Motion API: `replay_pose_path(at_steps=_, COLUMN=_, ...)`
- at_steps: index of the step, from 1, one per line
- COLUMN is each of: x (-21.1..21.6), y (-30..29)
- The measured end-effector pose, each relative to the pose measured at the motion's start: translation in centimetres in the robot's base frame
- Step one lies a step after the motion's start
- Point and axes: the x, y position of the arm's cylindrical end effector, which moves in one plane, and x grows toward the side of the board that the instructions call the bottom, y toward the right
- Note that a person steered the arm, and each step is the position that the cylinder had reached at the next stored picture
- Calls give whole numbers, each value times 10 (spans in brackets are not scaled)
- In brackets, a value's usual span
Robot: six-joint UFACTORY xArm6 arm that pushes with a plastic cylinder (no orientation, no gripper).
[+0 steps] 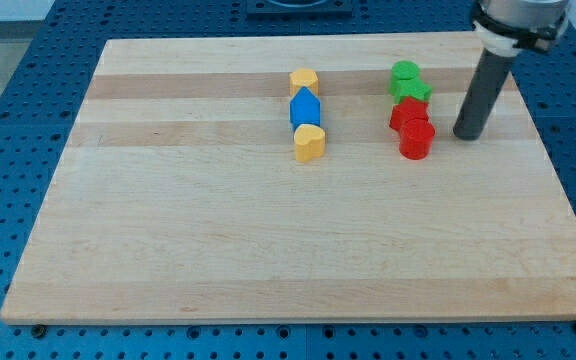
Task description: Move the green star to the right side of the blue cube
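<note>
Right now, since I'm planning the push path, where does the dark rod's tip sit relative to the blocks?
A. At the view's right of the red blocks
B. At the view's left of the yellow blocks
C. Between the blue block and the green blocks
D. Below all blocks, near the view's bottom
A: my tip rests on the wooden board to the view's right of the two red blocks, apart from them and from the green blocks above them.

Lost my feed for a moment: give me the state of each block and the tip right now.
my tip: right of the red blocks, touching nothing
green star: against the green cylinder, not yet moved
blue cube: between two yellow blocks
red blocks: clustered below the green pair
</note>
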Motion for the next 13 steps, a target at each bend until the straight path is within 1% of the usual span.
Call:
replay_pose_path(at_steps=2, x=-56, y=-4)
replay_pose_path(at_steps=3, x=-60, y=-17)
replay_pose_path(at_steps=6, x=-60, y=-57)
replay_pose_path(at_steps=9, x=-58, y=-84)
replay_pose_path(at_steps=11, x=-31, y=-107)
replay_pose_path(at_steps=13, x=-23, y=-141)
